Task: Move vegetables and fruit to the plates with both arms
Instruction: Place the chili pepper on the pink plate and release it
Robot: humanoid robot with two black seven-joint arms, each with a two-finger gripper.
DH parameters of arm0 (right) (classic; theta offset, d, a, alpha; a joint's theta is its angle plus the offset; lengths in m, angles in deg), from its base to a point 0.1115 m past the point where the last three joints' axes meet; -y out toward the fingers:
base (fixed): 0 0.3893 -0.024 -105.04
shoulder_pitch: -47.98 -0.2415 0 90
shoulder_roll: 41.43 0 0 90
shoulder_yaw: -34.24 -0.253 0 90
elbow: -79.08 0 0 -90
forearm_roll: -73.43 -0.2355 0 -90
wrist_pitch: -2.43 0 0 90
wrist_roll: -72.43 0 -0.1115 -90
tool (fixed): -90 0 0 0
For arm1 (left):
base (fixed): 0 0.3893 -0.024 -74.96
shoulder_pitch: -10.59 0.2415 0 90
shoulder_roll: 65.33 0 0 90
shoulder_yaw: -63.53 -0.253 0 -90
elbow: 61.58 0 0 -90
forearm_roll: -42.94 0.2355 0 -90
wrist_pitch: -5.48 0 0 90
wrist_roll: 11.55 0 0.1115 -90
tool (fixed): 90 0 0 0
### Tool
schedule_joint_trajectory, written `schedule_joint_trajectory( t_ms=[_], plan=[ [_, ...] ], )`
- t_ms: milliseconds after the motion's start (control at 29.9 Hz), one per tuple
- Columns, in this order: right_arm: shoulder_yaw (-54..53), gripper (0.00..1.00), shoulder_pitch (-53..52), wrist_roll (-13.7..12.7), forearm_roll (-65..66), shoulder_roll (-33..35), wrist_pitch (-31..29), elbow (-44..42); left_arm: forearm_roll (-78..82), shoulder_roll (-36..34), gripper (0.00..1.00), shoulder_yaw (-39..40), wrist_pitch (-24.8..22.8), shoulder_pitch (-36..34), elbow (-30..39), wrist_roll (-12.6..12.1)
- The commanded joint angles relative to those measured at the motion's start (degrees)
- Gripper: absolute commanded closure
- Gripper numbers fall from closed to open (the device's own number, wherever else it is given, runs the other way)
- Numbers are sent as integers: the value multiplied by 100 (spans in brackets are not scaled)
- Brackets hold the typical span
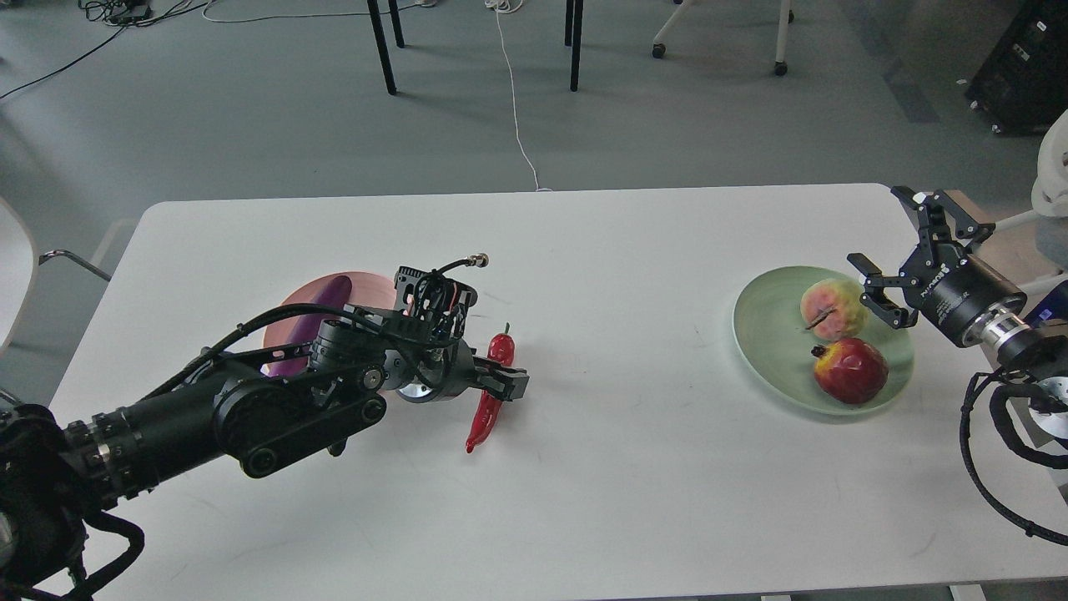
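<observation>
The red chili pepper (487,409) lies on the white table (634,467), right of the pale pink plate (373,287). My left gripper (504,382) sits low over the chili's upper half; its dark fingers cannot be told apart. The purple eggplant (321,305) lies on the pink plate, partly hidden by my left arm. The mint green plate (761,334) at the right holds the yellow-pink round fruit (833,307) and the dark red pomegranate (851,370). My right gripper (880,234) is open and empty, just right of the round fruit.
Chair and table legs and a white cable (517,108) are on the floor beyond the table's far edge. A black case (1026,67) stands at the back right. The table's right edge runs under my right arm.
</observation>
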Motion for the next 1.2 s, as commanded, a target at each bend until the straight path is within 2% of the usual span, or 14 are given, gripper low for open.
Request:
schedule_joint_trajectory(
  t_ms=[0,134,334,569,669,836,1171],
  plan=[
    [1,1,2,0,0,10,0,0,3,2,90,-4,0,-22,0,-35],
    [1,1,11,0,0,19,0,0,-32,-7,91,14,0,-84,44,-35],
    [1,1,37,0,0,19,0,9,-93,-174,90,49,0,-540,229,-9],
    [1,1,55,0,0,1,0,18,-102,-929,89,58,0,-962,237,123],
    [1,1,55,0,0,-8,0,18,-85,-1342,89,5,0,-936,246,307],
    [1,1,55,0,0,-25,0,18,-85,-1773,88,-4,0,-691,264,316],
    [9,1,81,0,0,-34,0,18,-58,-1782,81,-12,0,-427,387,281]
  ],
)
